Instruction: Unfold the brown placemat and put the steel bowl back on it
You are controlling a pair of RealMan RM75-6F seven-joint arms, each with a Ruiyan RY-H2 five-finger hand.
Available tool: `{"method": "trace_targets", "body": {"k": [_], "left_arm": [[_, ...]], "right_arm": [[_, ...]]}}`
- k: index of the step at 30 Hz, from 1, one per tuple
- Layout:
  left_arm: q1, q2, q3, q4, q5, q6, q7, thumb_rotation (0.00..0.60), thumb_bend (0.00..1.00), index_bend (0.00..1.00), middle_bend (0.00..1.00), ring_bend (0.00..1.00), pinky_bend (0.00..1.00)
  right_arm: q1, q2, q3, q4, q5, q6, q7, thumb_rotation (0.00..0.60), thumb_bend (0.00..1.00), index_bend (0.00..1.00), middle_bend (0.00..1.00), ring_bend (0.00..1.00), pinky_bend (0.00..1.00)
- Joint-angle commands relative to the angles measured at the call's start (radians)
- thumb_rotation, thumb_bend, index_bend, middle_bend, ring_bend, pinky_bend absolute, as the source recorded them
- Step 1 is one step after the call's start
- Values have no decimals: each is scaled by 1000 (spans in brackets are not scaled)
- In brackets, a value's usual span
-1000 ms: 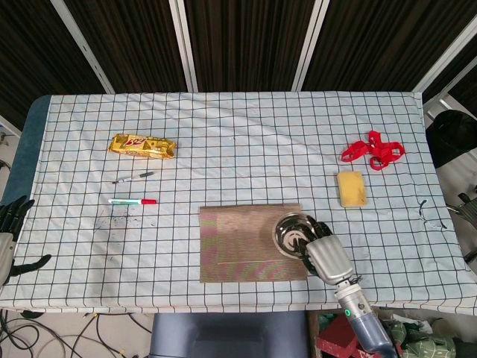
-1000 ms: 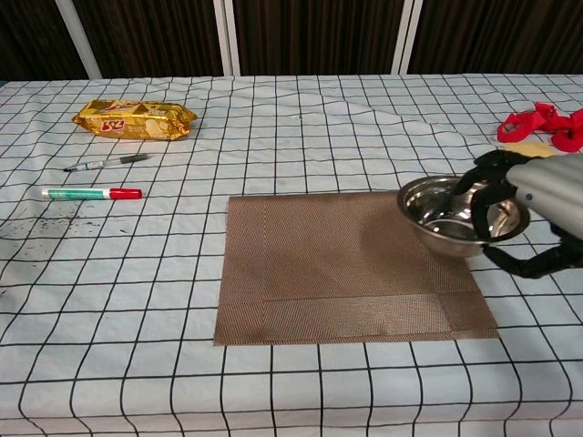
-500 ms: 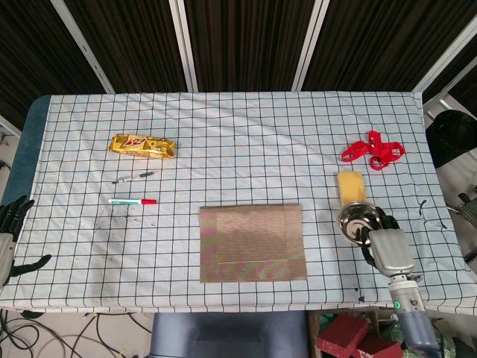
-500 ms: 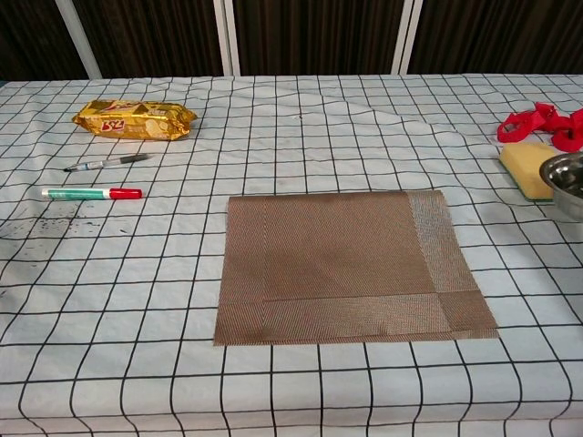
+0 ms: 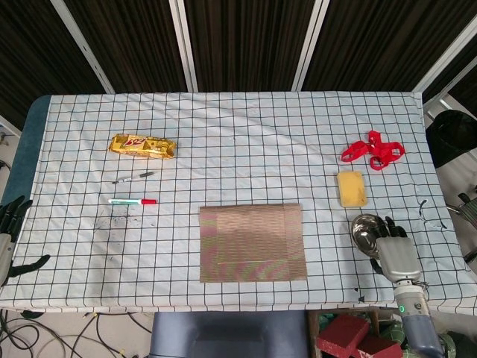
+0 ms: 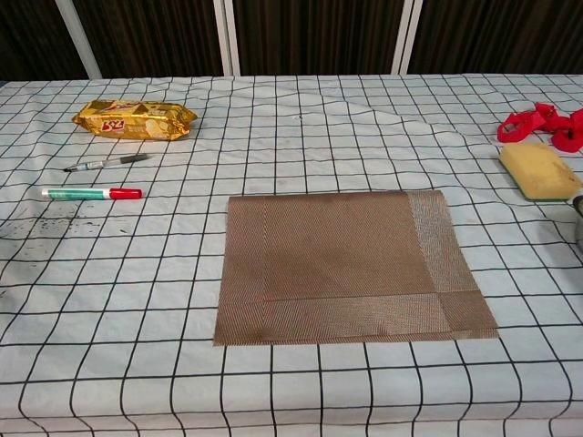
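Right hand [image 5: 393, 253] has carried the steel bowl [image 5: 365, 230] off the brown placemat [image 5: 252, 242] to the cloth just below the yellow sponge [image 5: 352, 189], fingers opening to let go of its rim; the mat is now clear but folded, so unfolding looks next. Left hand [image 5: 7, 231] is cut off at the frame edge, fingers apart, holding nothing; the chest view crops out nearly all of the bowl.

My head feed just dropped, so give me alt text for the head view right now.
The right robot hand is releasing the steel bowl at the table's right edge, off the folded brown placemat lying near the front centre. A yellow sponge and red strap lie beyond the bowl; the left robot hand waits at far left.
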Motion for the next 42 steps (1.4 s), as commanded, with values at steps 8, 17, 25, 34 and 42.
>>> {"method": "trace_targets", "body": {"k": [8, 17, 25, 34, 42], "left_arm": [[1, -2, 3, 2, 10, 4, -1, 600, 7, 0, 0, 0, 14], [2, -3, 2, 5, 14, 9, -5, 600, 6, 0, 0, 0, 14], [1, -2, -1, 6, 9, 8, -11, 600, 7, 0, 0, 0, 14], [-3, 1, -2, 3, 3, -3, -14, 600, 7, 0, 0, 0, 14], [-6, 5, -3, 0, -4, -13, -16, 600, 6, 0, 0, 0, 14]], "right_arm": [[-25, 19, -64, -160, -165, 90, -39, 600, 112, 179, 25, 34, 180], [23, -33, -88, -224, -269, 25, -84, 600, 38, 215, 75, 39, 180], [79, -137, -49, -187, -191, -58, -191, 600, 65, 224, 75, 39, 180], [125, -217, -15, -141, -100, -110, -237, 600, 66, 225, 75, 39, 180], [148, -246, -5, -119, -41, -129, -268, 600, 47, 226, 73, 38, 180]]}}
